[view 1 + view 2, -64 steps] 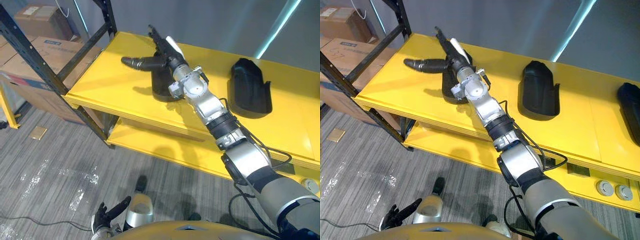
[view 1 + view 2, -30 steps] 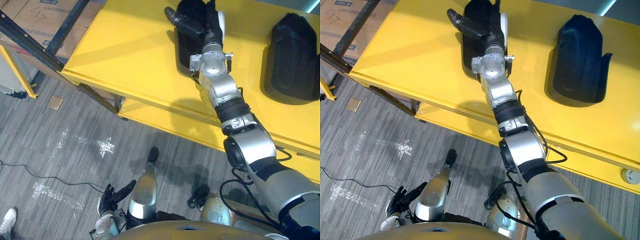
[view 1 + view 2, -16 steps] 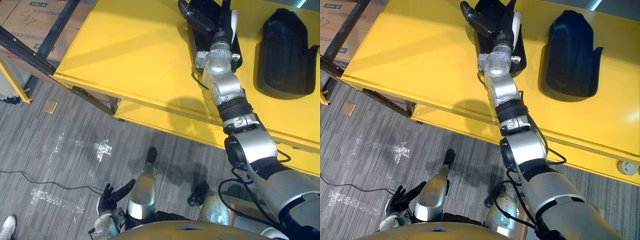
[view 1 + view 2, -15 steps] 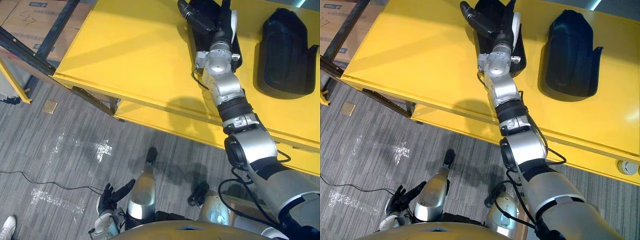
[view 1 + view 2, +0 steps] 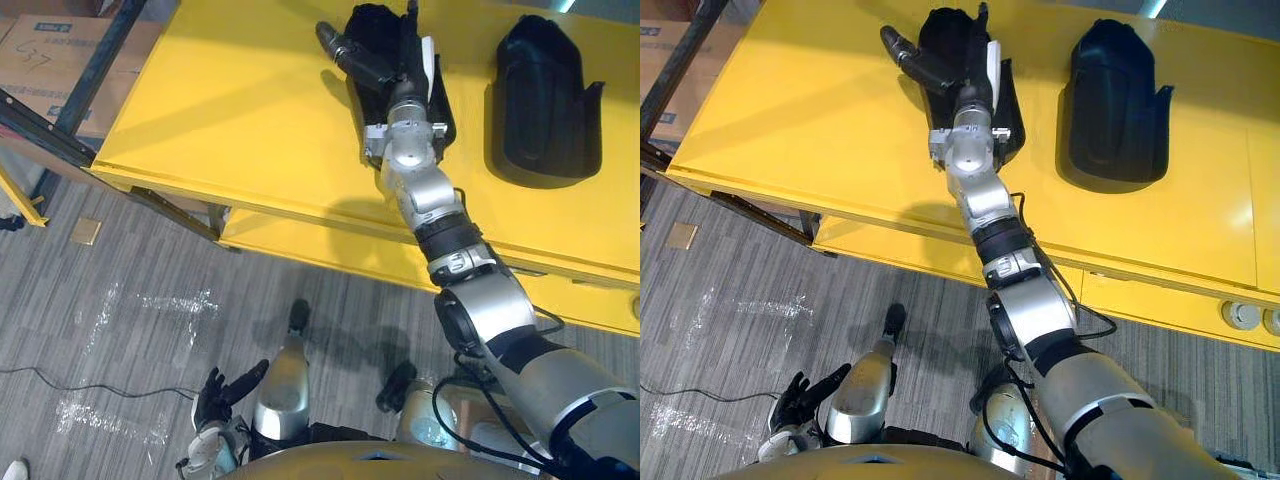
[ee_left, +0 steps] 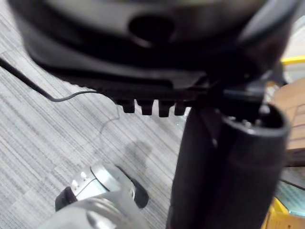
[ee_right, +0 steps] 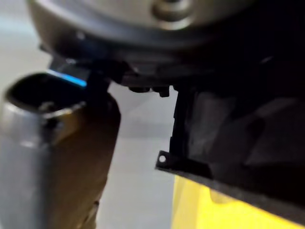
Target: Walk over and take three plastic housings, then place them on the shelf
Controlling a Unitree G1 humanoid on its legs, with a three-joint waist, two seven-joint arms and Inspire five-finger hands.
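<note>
My robot's right arm reaches far forward over a yellow shelf [image 5: 230, 100], and its right hand [image 5: 400, 75] is held open just above a black plastic housing [image 5: 943, 30]. The fingers run straight along the housing's length. The thumb [image 5: 350, 52] is splayed out to the left, off the part, so the hand is wide and hovers over the housing rather than gripping it. I judge that this open hand is clear of the light shell and does not press it down on the board. The housing lies near the middle of the shelf with its long side pointing away from me. A second housing [image 5: 540, 85] of the same kind lies to its right, apart from it and lined up the same way, which leaves each one its own space. The left hand [image 5: 228, 388] hangs low by the robot's side, over the floor, with its fingers loosely spread and holding nothing. The shelf surface is smooth, glossy and bare to the left of the hand, and a lower yellow board [image 5: 320, 250] shows beneath its near edge. A dark metal frame [image 5: 55, 125] carries the shelf's left end, with cardboard boxes [image 5: 45, 55] stacked behind it. The floor [image 5: 130, 300] is grey striped carpet, scuffed with pale marks.
</note>
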